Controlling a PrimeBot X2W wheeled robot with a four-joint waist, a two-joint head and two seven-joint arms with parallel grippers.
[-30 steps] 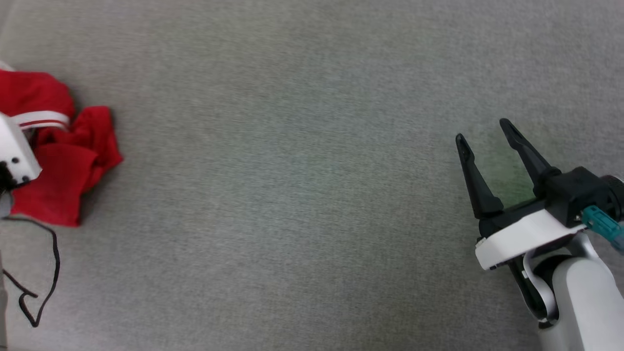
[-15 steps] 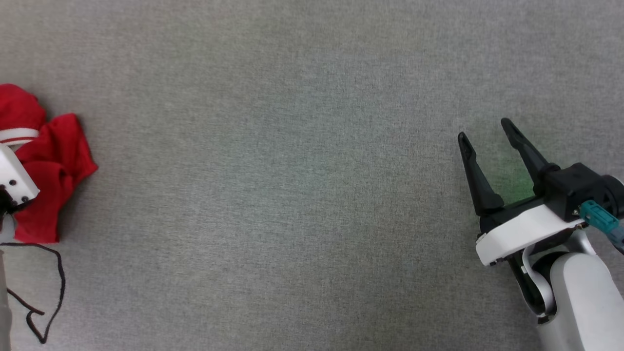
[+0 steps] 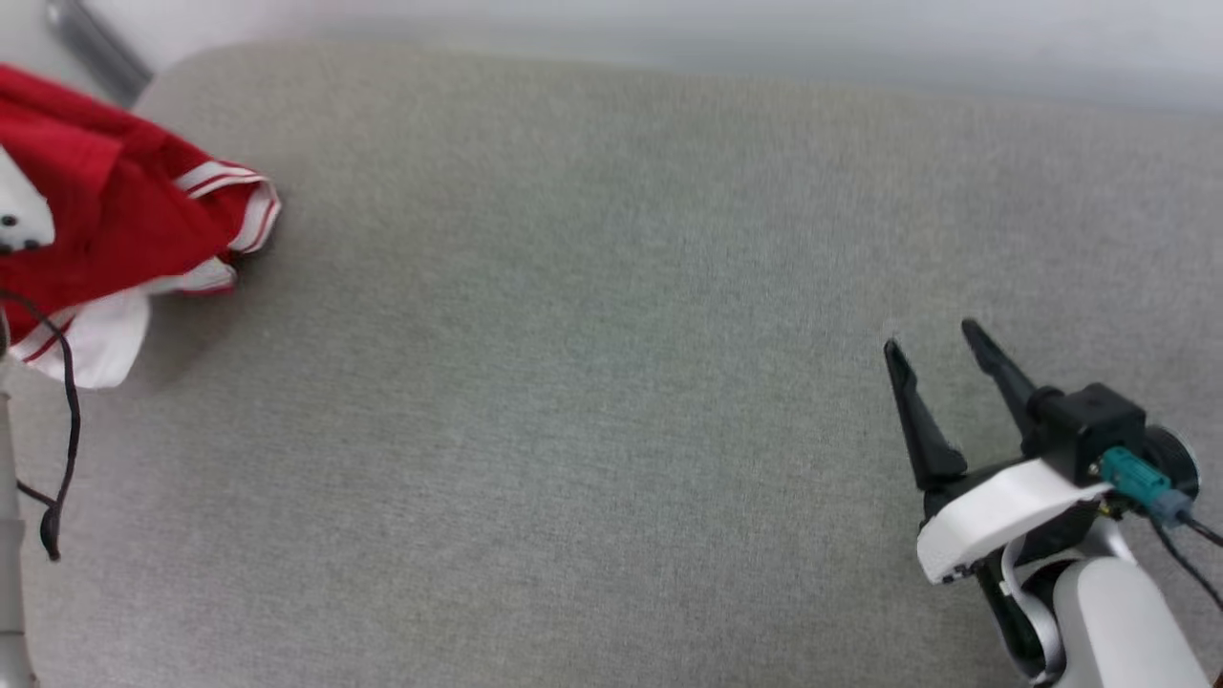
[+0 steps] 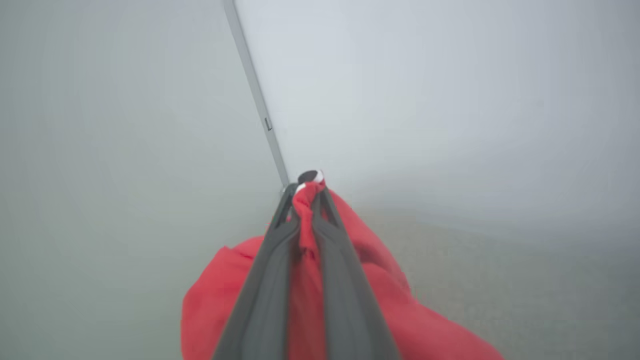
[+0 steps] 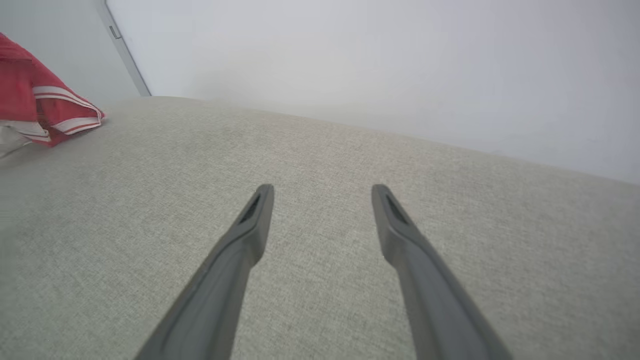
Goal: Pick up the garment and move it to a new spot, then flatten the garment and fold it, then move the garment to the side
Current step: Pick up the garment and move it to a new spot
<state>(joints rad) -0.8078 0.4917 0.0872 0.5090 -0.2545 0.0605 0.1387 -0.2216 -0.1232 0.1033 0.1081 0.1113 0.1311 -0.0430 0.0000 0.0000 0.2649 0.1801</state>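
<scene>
The garment (image 3: 124,220) is hanging bunched over the table's (image 3: 611,334) far left corner, the left gripper (image 4: 306,192) pinching it, fingers clamped on a red fold. Pick-up looks done; carrying to a new spot, flattening, folding and setting aside are all waiting. The right gripper (image 3: 930,337) is hovering over the table's right side, fingers spread wide, empty.

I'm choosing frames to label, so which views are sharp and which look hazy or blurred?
Left wrist view: hazy, washed-out background; only the left gripper and the pinched red shirt look clear. Right wrist view: crisp weave on the grey surface around the open right gripper. Head view: even light, soft shadow beside the shirt.
</scene>
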